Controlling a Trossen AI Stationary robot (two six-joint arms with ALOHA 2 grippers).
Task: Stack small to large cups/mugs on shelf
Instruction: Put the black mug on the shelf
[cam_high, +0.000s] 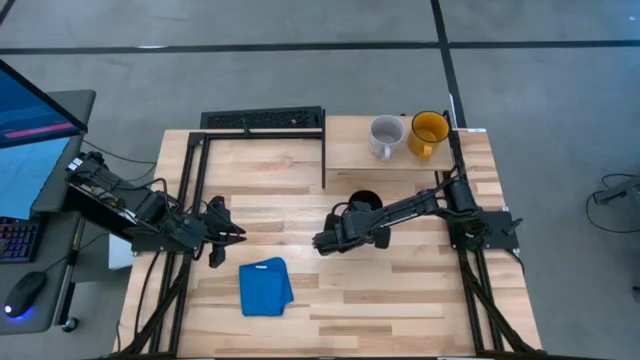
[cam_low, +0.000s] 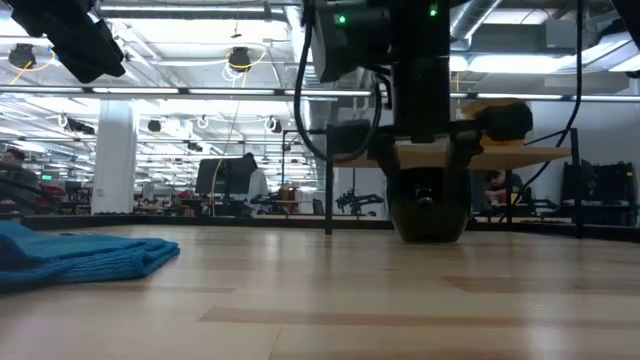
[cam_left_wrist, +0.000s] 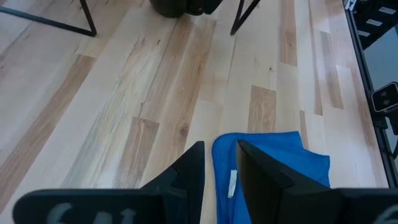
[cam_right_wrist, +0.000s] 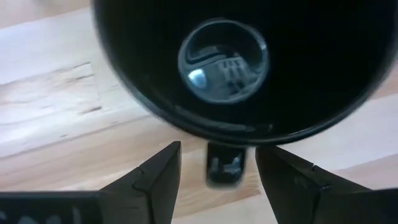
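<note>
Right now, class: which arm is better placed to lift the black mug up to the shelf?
Right. The right gripper is open directly over the black mug, near the shelf; the left gripper hovers by the blue cloth.

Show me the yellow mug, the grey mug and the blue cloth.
yellow mug (cam_high: 430, 128), high view, its rim.
grey mug (cam_high: 386, 131), high view, its opening.
blue cloth (cam_high: 265, 286), high view, its middle.

You see the black mug (cam_low: 430, 208) standing on the tabletop (cam_low: 330, 300) beneath an arm; blue cloth (cam_low: 75, 255) lies well apart.
</note>
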